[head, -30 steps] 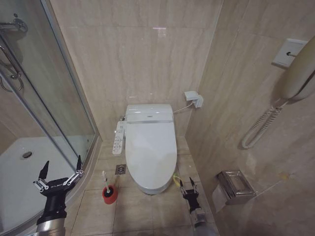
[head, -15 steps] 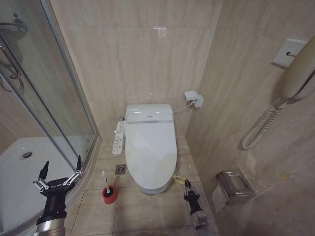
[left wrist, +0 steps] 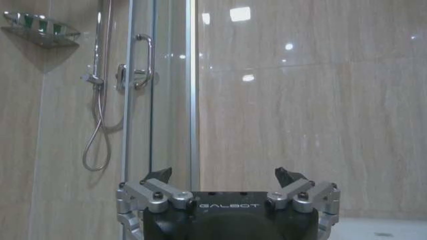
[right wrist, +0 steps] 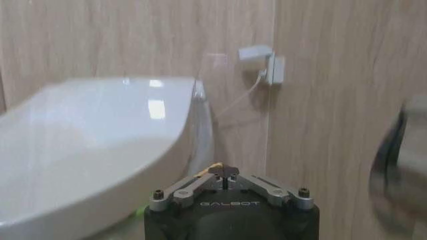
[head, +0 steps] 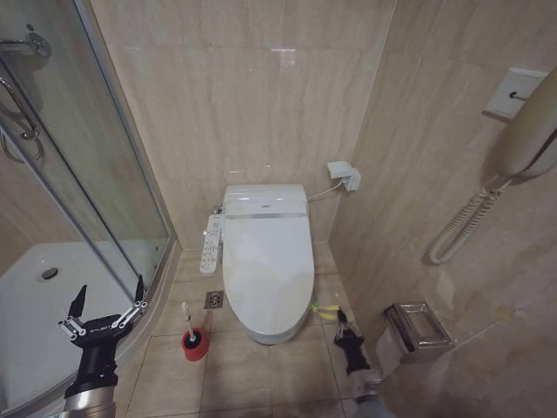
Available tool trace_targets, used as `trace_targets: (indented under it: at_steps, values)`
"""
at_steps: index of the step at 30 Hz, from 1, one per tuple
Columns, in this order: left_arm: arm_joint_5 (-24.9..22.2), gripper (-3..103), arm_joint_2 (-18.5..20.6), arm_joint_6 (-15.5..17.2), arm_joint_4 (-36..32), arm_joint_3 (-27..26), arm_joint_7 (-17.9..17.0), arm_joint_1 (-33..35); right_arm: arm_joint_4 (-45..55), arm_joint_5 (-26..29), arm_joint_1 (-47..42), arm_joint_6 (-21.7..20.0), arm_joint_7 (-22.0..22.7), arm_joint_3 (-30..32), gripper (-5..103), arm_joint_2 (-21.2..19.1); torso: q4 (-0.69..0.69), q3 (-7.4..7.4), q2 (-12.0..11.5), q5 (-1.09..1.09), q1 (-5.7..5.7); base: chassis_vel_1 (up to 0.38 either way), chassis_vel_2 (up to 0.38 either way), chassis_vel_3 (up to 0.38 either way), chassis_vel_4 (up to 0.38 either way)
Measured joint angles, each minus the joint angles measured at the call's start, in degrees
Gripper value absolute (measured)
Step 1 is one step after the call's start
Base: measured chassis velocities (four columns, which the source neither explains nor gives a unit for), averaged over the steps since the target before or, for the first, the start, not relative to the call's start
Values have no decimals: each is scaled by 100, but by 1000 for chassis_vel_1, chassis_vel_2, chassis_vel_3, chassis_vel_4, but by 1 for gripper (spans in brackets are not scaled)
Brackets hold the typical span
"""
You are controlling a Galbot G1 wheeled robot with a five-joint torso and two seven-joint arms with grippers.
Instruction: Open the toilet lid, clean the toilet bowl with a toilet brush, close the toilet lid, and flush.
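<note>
The toilet lid (head: 267, 274) lies down over the bowl; opening is in hand. The right gripper (head: 341, 321), fingers pinched together, apparently on the yellow-green loop (head: 324, 307), needs an upward pull. The left gripper (head: 105, 306) waits spread beside the shower

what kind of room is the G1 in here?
A small tiled bathroom, likely a hotel one. It has a white electronic bidet toilet with its toilet lid down, a glass shower enclosure on the robot's left, and a wall phone above a toilet paper holder on its right.
</note>
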Motion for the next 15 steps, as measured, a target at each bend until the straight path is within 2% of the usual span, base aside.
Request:
trace_targets:
  at_steps: [3, 4, 8, 9, 12, 15]
  values:
    - [0, 100, 0, 0, 0, 1, 0, 0, 1220, 454, -241, -581, 37, 126, 0, -219, -4, -1, 0, -2, 0, 0, 0, 0, 0]
    - [0, 100, 0, 0, 0, 1, 0, 0, 1220, 454, -241, -581, 37, 126, 0, -219, -4, -1, 0, -2, 0, 0, 0, 0, 0]
    - [0, 100, 0, 0, 0, 1, 0, 0, 2567, 1032, -289, -1413, 111, 216, 0, -596, -3, -1, 0, -6, -1, 0, 0, 0, 0]
    - [0, 100, 0, 0, 0, 1, 0, 0, 2567, 1032, -289, -1413, 111, 216, 0, -596, -3, -1, 0, -6, -1, 0, 0, 0, 0]
    - [0, 100, 0, 0, 0, 1, 0, 0, 2987, 1371, 63, -1847, 202, 153, 0, -813, -5, -1, 0, -6, -1, 0, 0, 0, 0]
    - [0, 100, 0, 0, 0, 1, 0, 0, 2998, 1540, 365, -1965, 273, 29, 0, -883, -5, 0, 0, -5, 0, 0, 0, 0, 0]
